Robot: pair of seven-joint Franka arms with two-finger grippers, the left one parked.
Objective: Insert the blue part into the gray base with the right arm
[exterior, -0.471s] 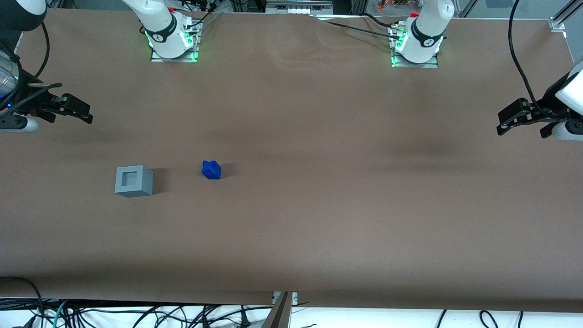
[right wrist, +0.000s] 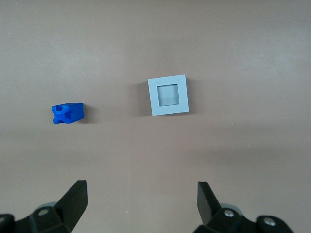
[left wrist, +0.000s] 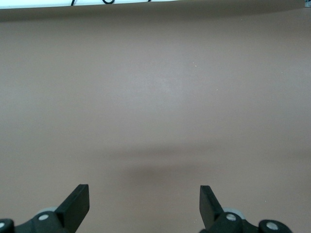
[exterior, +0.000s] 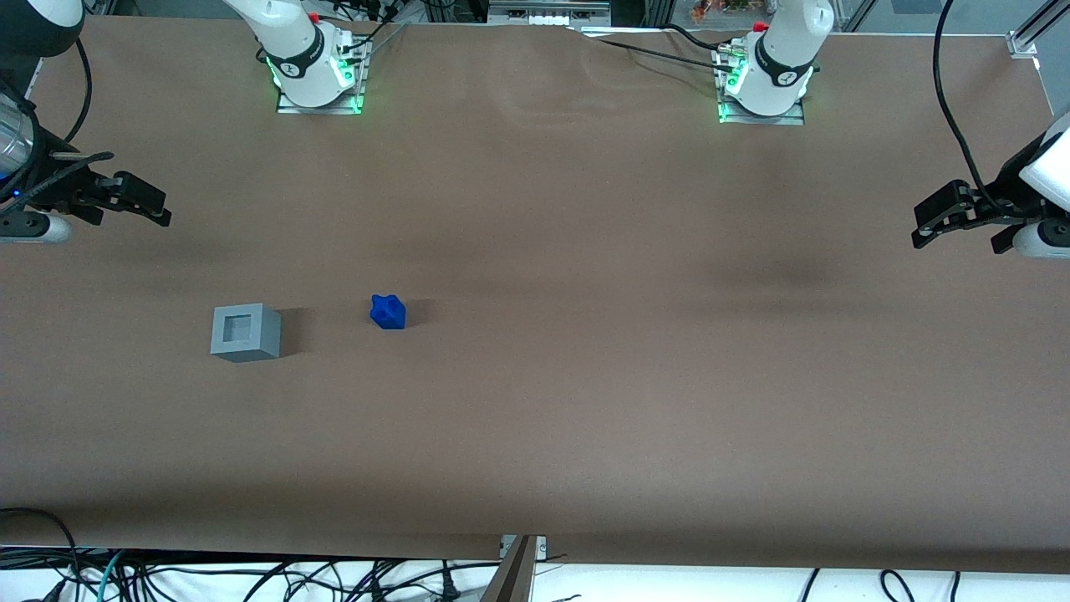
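Observation:
The blue part (exterior: pixel 388 312) lies on the brown table, apart from the gray base (exterior: pixel 244 331), which stands beside it toward the working arm's end with its square recess facing up. My right gripper (exterior: pixel 163 209) hangs open and empty above the table at the working arm's end, farther from the front camera than both parts and touching neither. In the right wrist view the blue part (right wrist: pixel 67 113) and the gray base (right wrist: pixel 168 94) both show ahead of the open gripper (right wrist: pixel 142 191), with bare table between its fingers.
The two arm bases (exterior: pixel 318 75) (exterior: pixel 762 84) stand at the table edge farthest from the front camera. The parked arm's gripper (exterior: pixel 924 230) hangs at its own end. Cables (exterior: pixel 251 577) lie below the table's near edge.
The right arm's wrist has not moved; the gripper stays open. The blue part and the gray base have not moved.

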